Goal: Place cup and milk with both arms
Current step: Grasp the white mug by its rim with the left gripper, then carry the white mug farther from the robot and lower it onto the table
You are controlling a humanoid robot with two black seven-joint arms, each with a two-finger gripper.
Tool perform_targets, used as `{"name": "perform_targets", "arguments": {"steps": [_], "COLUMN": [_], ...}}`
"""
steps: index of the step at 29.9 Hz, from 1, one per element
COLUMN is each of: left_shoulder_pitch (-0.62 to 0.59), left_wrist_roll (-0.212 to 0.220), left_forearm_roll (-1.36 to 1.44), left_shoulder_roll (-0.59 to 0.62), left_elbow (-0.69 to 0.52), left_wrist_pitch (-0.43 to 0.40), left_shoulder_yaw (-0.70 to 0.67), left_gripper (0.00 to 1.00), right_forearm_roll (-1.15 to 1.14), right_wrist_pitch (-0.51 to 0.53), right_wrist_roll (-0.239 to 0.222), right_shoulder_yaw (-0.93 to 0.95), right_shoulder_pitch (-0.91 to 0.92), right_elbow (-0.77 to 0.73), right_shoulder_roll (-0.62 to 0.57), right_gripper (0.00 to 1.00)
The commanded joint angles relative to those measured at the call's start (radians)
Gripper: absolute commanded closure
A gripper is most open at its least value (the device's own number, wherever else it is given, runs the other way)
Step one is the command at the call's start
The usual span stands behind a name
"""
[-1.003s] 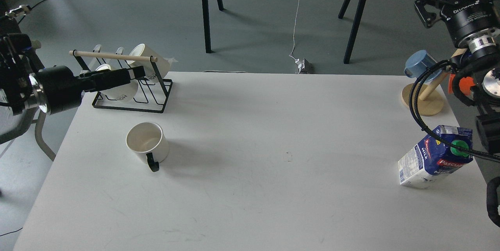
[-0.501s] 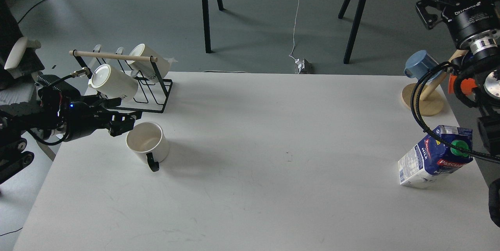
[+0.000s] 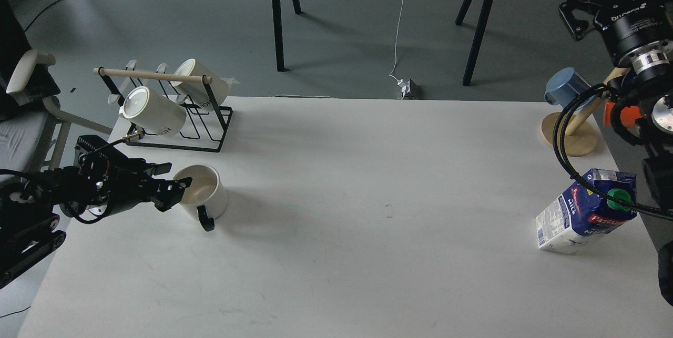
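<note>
Left gripper [image 3: 176,186] has descended, fingers parted astride the rim of the white ceramic black-handled cup [image 3: 202,194]. Right gripper [image 3: 578,9], raised beyond the blue-and-white milk carton [image 3: 583,212], holds nothing; it is wide open.

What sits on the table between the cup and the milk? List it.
Nothing: in the head view the white table is bare from the cup across to the milk, apart from a faint dark speck near the middle.

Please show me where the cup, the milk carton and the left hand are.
cup [image 3: 210,197], head view, on its white outer wall.
milk carton [image 3: 578,212], head view, on its blue side.
left hand [image 3: 173,186], head view, between its fingertips at the cup's rim.
</note>
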Motion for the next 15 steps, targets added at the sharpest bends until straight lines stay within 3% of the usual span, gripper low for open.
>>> {"name": "perform_targets", "arguments": {"steps": [1,8,15], "left_shoulder_pitch": [0.000,-0.007,-0.023], "left_wrist_roll": [-0.014,-0.089,-0.097], "left_forearm_roll": [-0.001,-0.001,-0.002], "left_shoulder_roll": [-0.003,-0.003,0.009], "left_elbow": [0.008,-0.022,-0.113], "left_wrist_pitch": [0.000,-0.008,-0.012], "left_shoulder_yaw": [0.000,-0.005,-0.017], "left_gripper": [0.85,0.94,0.95], "right_forearm_roll": [0.000,0.000,0.000], "right_wrist_pitch": [0.000,0.000,0.000], "right_wrist_roll": [0.000,0.001,0.001], "right_shoulder_yaw": [0.002,0.003,0.008], "right_shoulder_pitch": [0.001,-0.001,-0.010], "right_elbow": [-0.004,-0.007,-0.012], "right_shoulder_roll": [-0.001,-0.013,-0.015], "right_gripper": [0.00,0.00,0.00]}}
